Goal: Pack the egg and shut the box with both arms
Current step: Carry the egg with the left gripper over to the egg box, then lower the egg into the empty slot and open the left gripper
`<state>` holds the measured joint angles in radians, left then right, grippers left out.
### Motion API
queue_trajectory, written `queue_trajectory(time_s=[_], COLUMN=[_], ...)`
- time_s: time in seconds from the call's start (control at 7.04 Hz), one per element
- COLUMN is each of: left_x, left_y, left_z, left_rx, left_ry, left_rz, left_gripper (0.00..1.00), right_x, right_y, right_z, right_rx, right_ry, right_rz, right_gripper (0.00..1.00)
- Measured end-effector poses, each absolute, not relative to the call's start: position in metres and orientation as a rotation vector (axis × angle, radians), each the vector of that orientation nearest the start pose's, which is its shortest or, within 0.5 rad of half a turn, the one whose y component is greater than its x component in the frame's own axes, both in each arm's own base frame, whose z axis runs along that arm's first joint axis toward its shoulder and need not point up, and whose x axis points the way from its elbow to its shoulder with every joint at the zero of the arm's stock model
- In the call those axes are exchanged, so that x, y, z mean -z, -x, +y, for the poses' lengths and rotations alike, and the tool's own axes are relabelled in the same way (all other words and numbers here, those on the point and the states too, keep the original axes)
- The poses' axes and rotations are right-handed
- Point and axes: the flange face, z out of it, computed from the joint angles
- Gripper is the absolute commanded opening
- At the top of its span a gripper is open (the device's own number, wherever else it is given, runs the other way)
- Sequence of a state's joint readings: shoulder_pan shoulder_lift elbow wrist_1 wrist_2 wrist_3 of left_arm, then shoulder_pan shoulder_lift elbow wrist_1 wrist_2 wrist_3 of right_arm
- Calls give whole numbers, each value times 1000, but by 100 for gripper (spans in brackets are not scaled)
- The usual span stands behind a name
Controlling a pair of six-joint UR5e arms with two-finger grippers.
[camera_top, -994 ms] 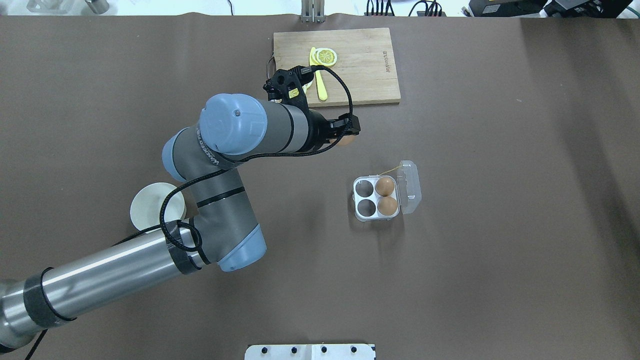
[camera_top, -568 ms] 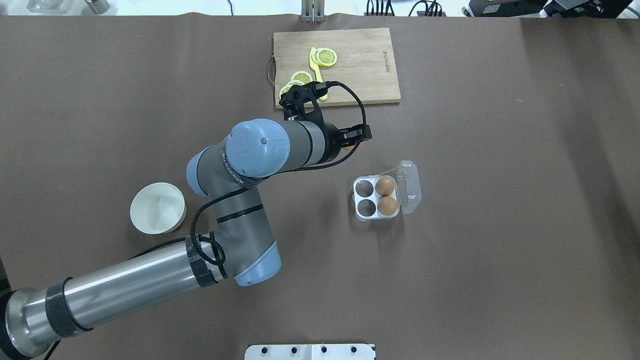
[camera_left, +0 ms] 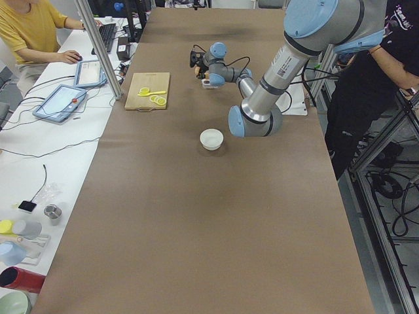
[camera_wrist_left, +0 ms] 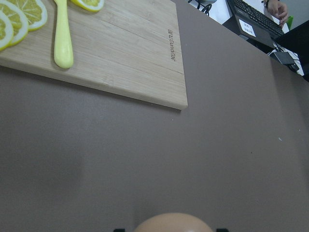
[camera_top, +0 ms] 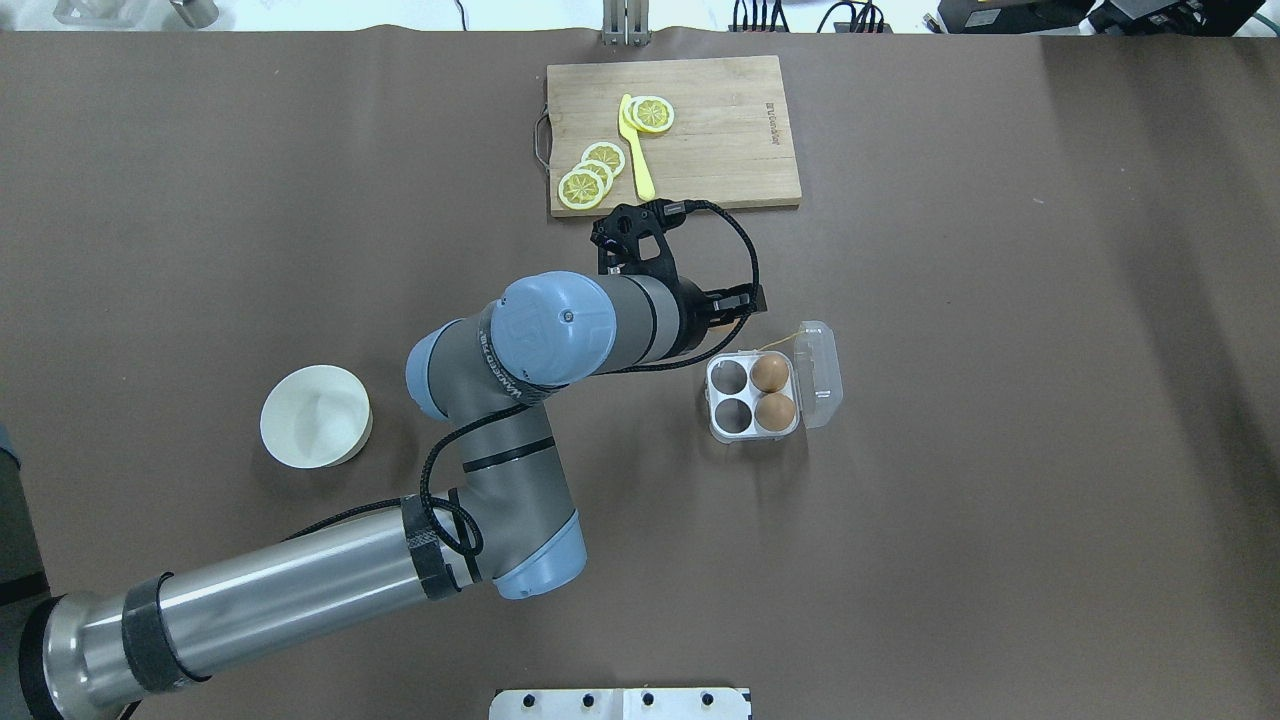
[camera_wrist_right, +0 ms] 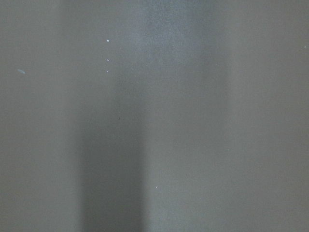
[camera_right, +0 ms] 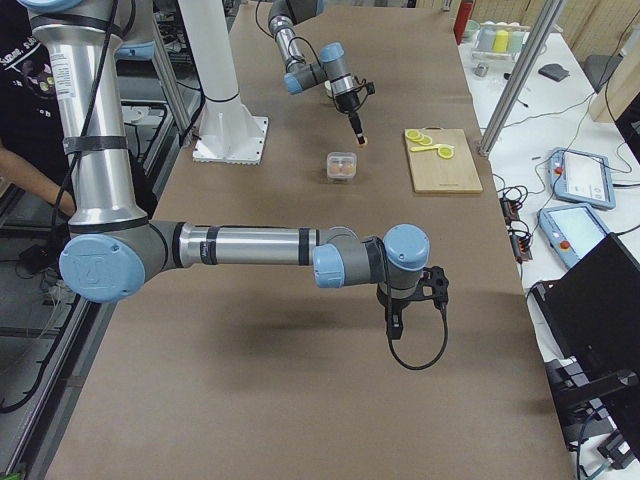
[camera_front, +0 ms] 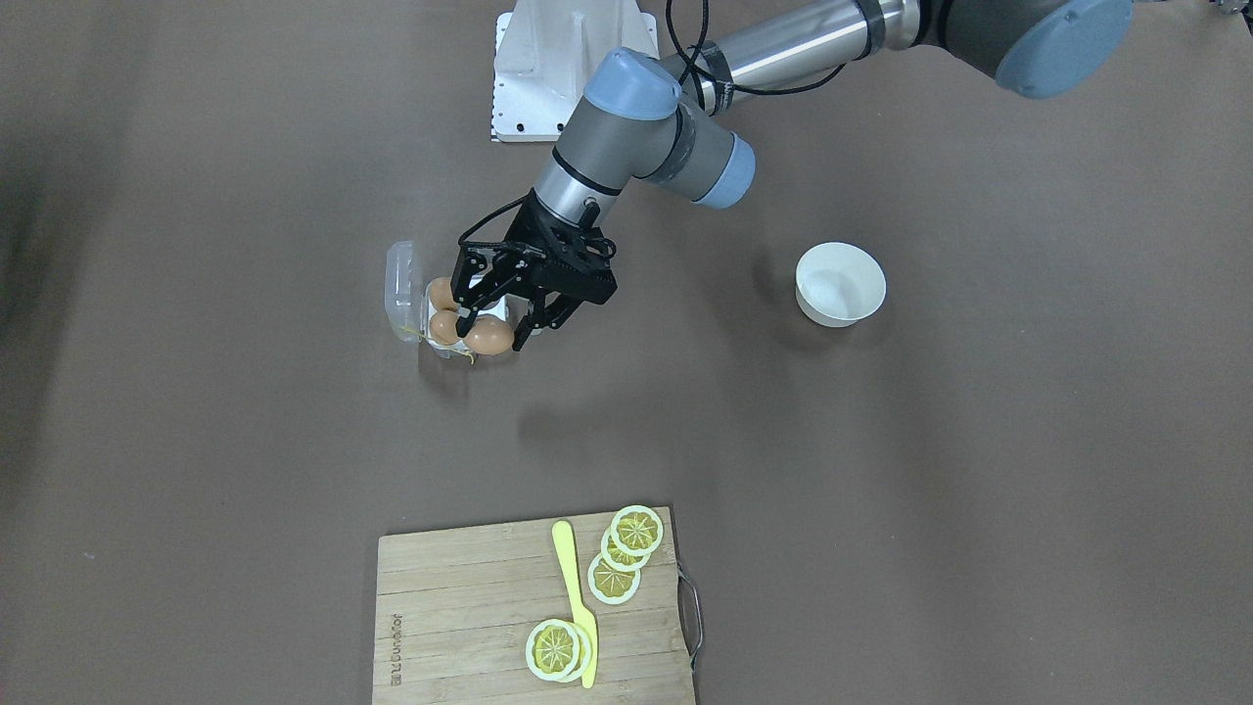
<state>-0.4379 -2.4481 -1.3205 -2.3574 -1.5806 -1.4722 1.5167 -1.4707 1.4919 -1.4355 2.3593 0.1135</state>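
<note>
Tan-brown egg [camera_front: 487, 337], front view: clamped at the tips of the two black fingers of the left gripper [camera_front: 491, 333].
Left gripper, front view: closed on the egg, pointing down from the left arm [camera_front: 626, 137]; its tips overlap the box corner that faces the desk's far edge.
Box [camera_front: 399, 279], front view: near the middle of the desk [camera_front: 881, 441], its lid open and lying back toward the robot's right end; two packed eggs [camera_front: 442, 294] sit in the cells next to the lid.
Bowl [camera_front: 840, 284], front view: white, toward the robot's left end, well apart from the box.
Cutting board [camera_front: 460, 607], front view: at the far edge, carrying lemon slices [camera_front: 636, 530] and a yellow knife [camera_front: 573, 597].
Left gripper, overhead view: just beyond the box's far corner on the robot's left, between box and cutting board; the egg is hidden beneath it.
Box, overhead view: the two cells on the gripper's side are unfilled.
Left gripper, left-end view: far and small; its grip cannot be read here.
Right gripper [camera_right: 397, 325], right-end view: hangs from the right arm [camera_right: 250, 245] above the desk toward the robot's right end, well apart from the box; wide or narrow, I cannot tell.
Egg, right-end view: at the far gripper's tip, raised off the desk, just past the box.
Egg, left wrist view: its rounded top shows at the bottom edge between two dark fingertips, with the cutting board beyond.
Desk, right wrist view: blurred brown surface only.
</note>
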Motion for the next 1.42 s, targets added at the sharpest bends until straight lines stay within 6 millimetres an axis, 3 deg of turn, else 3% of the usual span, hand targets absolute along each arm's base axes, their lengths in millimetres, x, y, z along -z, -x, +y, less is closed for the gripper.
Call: queue_trajectory(time_s=[0.71,0.85,1.14,1.42], left_x=[-125,-124,-125,-125], left_y=[-642,-643,-646,-652], left_z=[-425,-424,-419,-410], left_rx=[223,220,212,202], left_ry=[-359,-357,-353,-345], left_rz=[1365,1366,1367,1368], left_gripper=[57,67,71,81], right_x=[-630,-630,-630,-629], right_y=[-33,-33,-33,-33], right_z=[-547,-547,-547,-548], right_rx=[6,6,7,7], right_ry=[-83,-83,-83,-85], right_rz=[-796,-796,-796,-797], right_gripper=[100,100,100,100])
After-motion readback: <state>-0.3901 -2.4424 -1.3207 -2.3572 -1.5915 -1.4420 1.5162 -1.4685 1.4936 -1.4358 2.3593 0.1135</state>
